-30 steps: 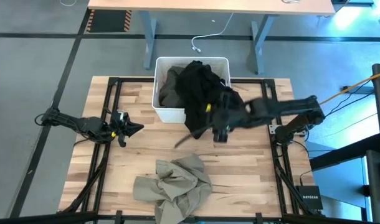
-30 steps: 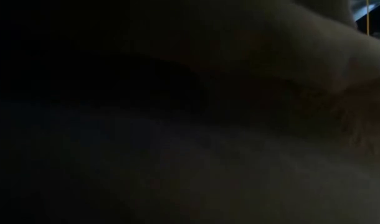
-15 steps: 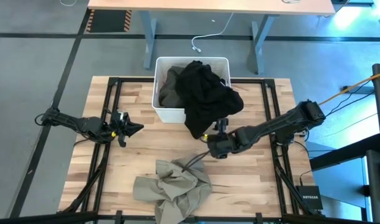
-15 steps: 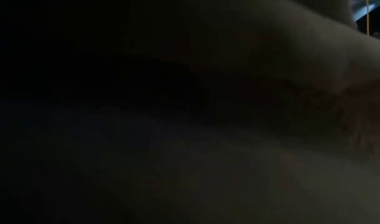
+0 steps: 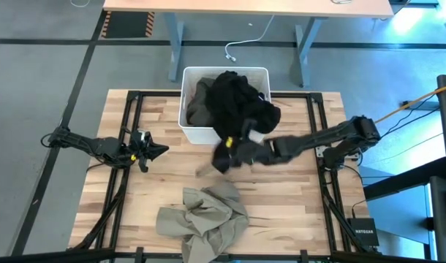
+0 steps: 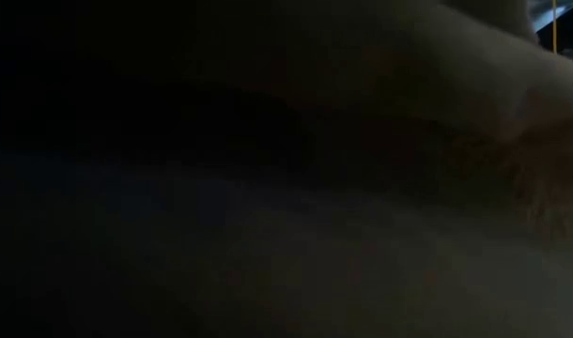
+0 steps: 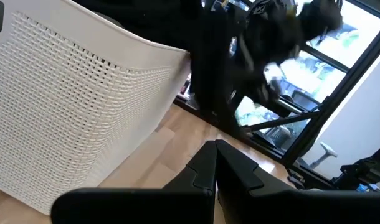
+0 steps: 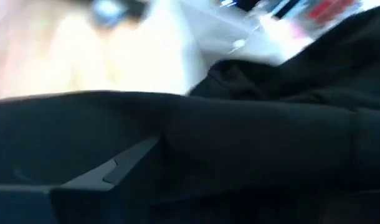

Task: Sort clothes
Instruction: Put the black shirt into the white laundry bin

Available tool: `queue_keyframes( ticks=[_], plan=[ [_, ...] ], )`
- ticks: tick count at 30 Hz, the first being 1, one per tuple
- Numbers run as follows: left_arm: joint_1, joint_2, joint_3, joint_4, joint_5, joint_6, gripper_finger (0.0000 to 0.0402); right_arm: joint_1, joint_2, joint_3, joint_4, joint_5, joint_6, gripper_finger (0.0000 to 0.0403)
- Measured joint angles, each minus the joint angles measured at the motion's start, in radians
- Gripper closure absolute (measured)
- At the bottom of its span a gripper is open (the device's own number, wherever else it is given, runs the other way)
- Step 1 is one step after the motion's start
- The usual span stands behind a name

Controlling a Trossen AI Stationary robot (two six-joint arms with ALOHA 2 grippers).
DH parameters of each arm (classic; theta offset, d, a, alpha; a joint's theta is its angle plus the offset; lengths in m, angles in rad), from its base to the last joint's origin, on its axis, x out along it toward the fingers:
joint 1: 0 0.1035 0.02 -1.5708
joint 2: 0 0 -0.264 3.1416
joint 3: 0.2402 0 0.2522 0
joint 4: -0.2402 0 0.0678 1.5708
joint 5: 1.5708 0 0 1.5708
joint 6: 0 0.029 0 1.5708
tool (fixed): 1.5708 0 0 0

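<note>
A black garment (image 5: 237, 102) lies heaped in the white bin (image 5: 196, 133), and one end hangs over the bin's front wall toward the table. A dark olive garment (image 5: 197, 102) lies in the bin's left half. A khaki-beige garment (image 5: 205, 215) lies crumpled on the table near the front edge. My right gripper (image 5: 227, 155) is at the black garment's hanging end, just in front of the bin; black cloth (image 8: 252, 143) fills its wrist view. My left gripper (image 5: 161, 151) is shut and empty at the table's left, pointing at the bin (image 7: 71, 112). The pink checked shirt is out of view.
The bin stands at the table's far middle. Bare wood lies between the bin and the khaki garment and along the table's right side. The low view is almost wholly dark. A desk stands beyond the table's far edge.
My right gripper has dropped from the bin's front right corner toward the table's near edge, then swung left and back toward the bin, reaching the black garment's hanging end. The left arm has kept still.
</note>
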Motion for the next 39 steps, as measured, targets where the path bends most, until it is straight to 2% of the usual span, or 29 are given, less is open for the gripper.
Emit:
queue_keyframes(
  ticks=[4,8,13,17,20,23,25,27,30,33,35,37,39],
  plan=[
    [0.0,0.0,0.0,0.0,0.0,0.0,0.04,-0.093,0.0,0.191,0.005,0.002,-0.136,0.013],
    [0.0,0.0,0.0,0.0,-0.001,0.001,0.04,-0.239,-0.002,0.336,0.008,-0.111,-0.171,0.013],
    [0.0,0.0,0.0,-0.001,-0.001,0.003,0.04,-0.44,0.005,0.362,-0.021,-0.41,-0.024,0.013],
    [0.0,0.0,0.0,-0.001,-0.001,0.015,0.04,-0.515,0.048,0.36,-0.107,-0.716,0.109,0.013],
    [0.0,0.0,0.0,-0.001,-0.002,0.017,0.04,-0.502,0.043,0.368,-0.186,-0.788,0.12,0.013],
    [-0.001,0.0,0.0,-0.001,0.002,0.001,0.04,-0.463,0.004,0.456,-0.38,-0.779,0.094,0.013],
    [-0.001,0.0,0.0,-0.001,0.016,-0.018,0.04,-0.426,-0.023,0.521,-0.488,-0.734,0.089,0.013],
    [-0.001,0.0,0.0,-0.002,0.02,-0.018,0.04,-0.384,-0.041,0.582,-0.596,-0.637,0.084,0.013],
    [-0.001,0.0,0.0,-0.002,0.02,-0.009,0.04,-0.315,-0.064,0.635,-0.759,-0.426,0.074,0.013],
    [-0.001,0.0,0.0,-0.002,0.021,-0.026,0.04,-0.266,-0.093,0.633,-0.938,-0.205,0.128,0.013],
    [-0.001,0.0,0.0,-0.002,0.021,-0.029,0.04,-0.254,-0.109,0.602,-1.067,-0.1,0.218,0.013],
    [-0.001,0.0,0.0,-0.002,0.022,-0.027,0.04,-0.257,-0.128,0.536,-1.139,-0.039,0.295,0.013],
    [-0.001,0.0,0.0,-0.002,0.022,-0.025,0.04,-0.258,-0.157,0.444,-1.139,-0.019,0.33,0.013]
  ],
)
